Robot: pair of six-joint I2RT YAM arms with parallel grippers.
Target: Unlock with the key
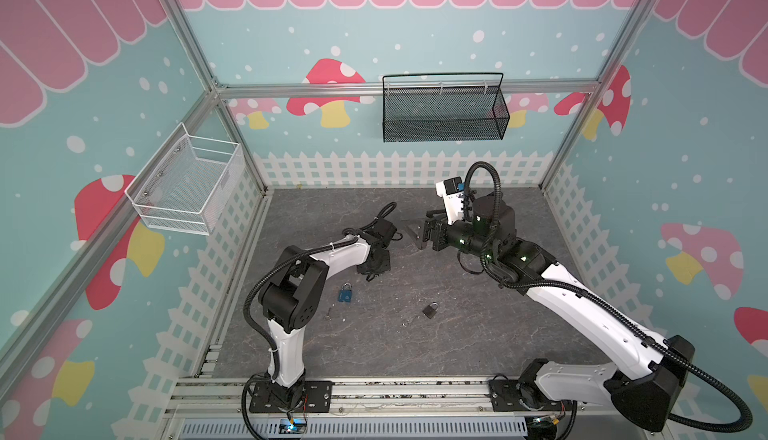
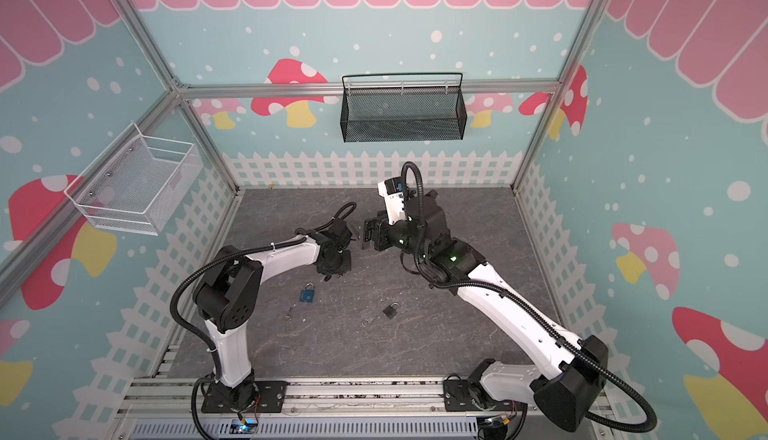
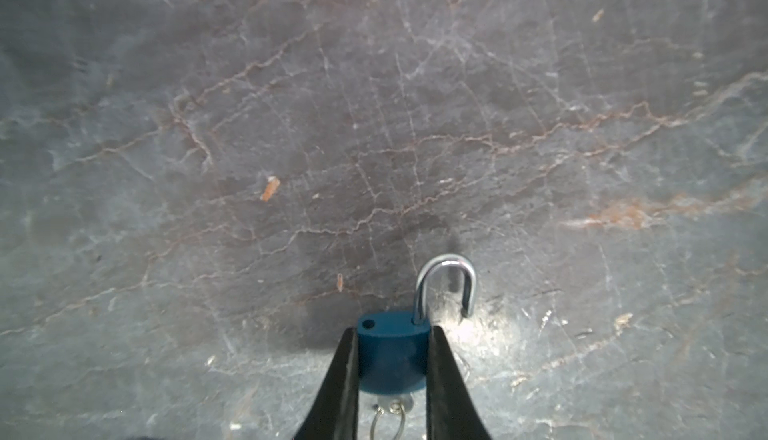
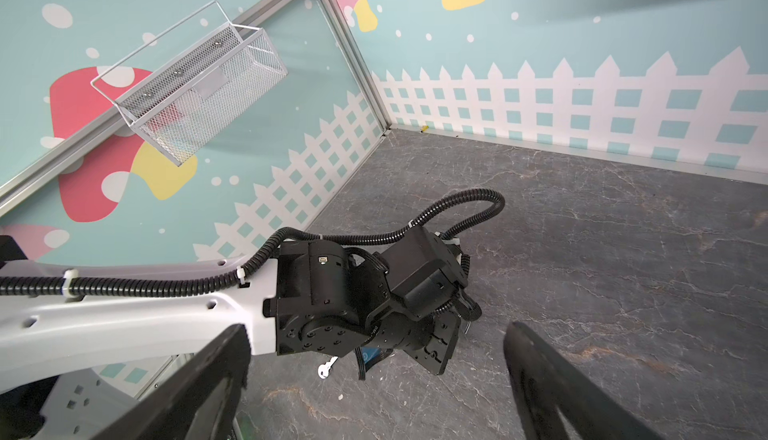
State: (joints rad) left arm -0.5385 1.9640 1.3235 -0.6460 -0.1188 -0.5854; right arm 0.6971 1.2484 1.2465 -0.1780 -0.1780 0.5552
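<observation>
Judging from the left wrist view, we take the unlocking itself as done. The small blue metal padlock (image 3: 392,359) has its silver U-shaped shackle (image 3: 446,267) lifted, with one leg free of the body and swung off its hole. A silver key on a wire ring (image 3: 395,406) sits at the end of the body opposite the shackle, apparently seated in the keyhole. What is left, as far as we can tell, is drawing the key out or setting the lock down.

The left gripper (image 3: 391,332) is clenched on the padlock, one finger on each side of the body, low over the dark marbled surface (image 3: 374,126) and left of the middle. Whether the lock touches the surface we cannot tell. The right gripper (image 4: 377,325) is spread wide and grasps nothing. It faces the left one from the right and slightly farther back, near the lock and key but apart from them.

In both top views a second blue padlock (image 1: 345,293) and a dark padlock (image 1: 431,310) lie nearer on the surface, apart from both grippers. Whether those are locked we cannot tell.
</observation>
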